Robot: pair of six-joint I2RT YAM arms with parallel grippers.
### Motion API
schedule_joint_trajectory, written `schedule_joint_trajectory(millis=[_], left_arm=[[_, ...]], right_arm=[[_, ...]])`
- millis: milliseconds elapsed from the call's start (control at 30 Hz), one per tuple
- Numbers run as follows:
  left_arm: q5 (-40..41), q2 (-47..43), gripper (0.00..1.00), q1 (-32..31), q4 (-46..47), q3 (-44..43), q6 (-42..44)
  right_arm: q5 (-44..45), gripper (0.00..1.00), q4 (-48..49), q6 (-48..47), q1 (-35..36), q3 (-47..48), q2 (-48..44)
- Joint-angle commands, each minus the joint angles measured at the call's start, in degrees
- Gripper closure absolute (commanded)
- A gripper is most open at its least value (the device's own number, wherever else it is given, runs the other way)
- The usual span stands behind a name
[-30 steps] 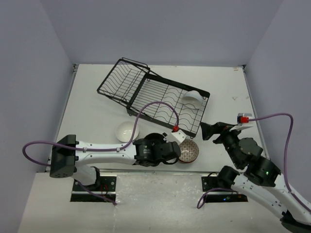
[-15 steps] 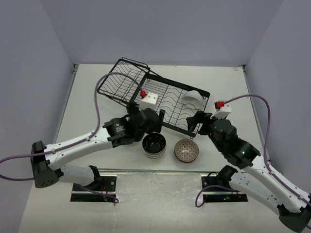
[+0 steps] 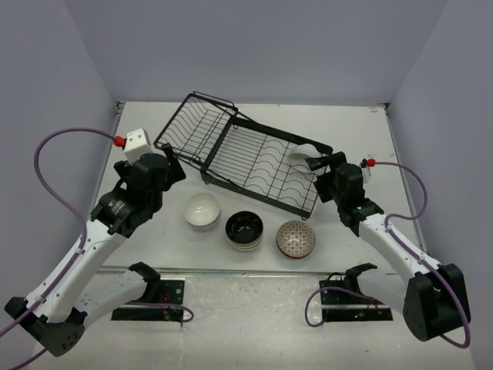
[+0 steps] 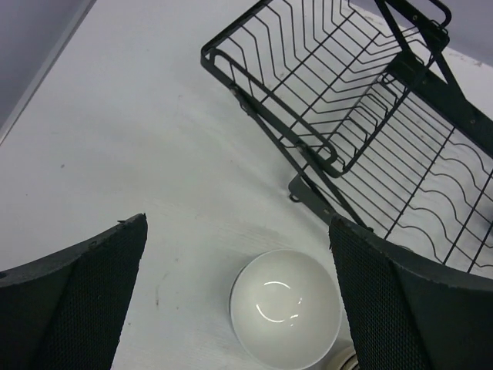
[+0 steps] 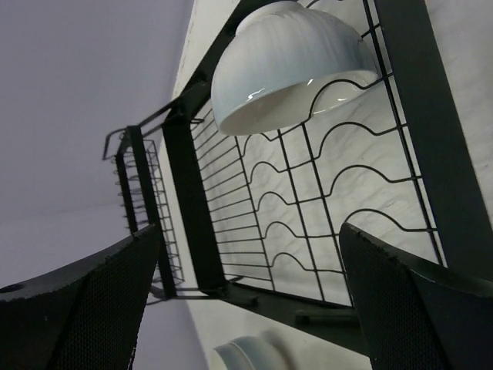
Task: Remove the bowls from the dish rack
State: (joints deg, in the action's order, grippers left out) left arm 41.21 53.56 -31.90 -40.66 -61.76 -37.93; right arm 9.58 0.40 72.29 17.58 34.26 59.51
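Note:
The black wire dish rack (image 3: 246, 158) lies across the middle of the table. One white bowl (image 3: 303, 154) leans in its right end, also seen in the right wrist view (image 5: 289, 65). Three bowl spots stand in front of the rack: a white bowl (image 3: 202, 210), a black-inside bowl (image 3: 244, 229) on a stack, and a brown scale-patterned bowl (image 3: 296, 238). My left gripper (image 3: 172, 168) is open and empty, left of the rack, high above the table. My right gripper (image 3: 320, 171) is open and empty just right of the rack's bowl.
The rack's tilted basket section (image 4: 323, 85) is empty. Grey walls close in the table on the left, back and right. The rack's flat wavy section (image 5: 323, 193) fills the right wrist view, with a pale bowl rim (image 5: 246, 356) below it.
My left arm has swung from the rack's front out to the left, uncovering the white bowl on the table. My right gripper has moved down to the rack's right end.

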Motion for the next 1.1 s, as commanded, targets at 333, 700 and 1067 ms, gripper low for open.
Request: schedule_joint_trajectory(millis=[333,700,1067], left_arm=[[-5.87,-13.13,0.00,0.44,6.29,14.38,11.21],[-15.37,-11.90,0.00,0.61,9.29,15.70,13.76],[-19.50,-13.40,0.00,1.14,11.40,16.67,15.96]], right_arm=[[12.47,0.07,33.78,34.76,2.37,-6.05,20.37],[15.81,0.11,31.07,34.76,2.37,3.44,30.84],[20.30,0.49,27.20,29.14,2.28,11.09,35.41]])
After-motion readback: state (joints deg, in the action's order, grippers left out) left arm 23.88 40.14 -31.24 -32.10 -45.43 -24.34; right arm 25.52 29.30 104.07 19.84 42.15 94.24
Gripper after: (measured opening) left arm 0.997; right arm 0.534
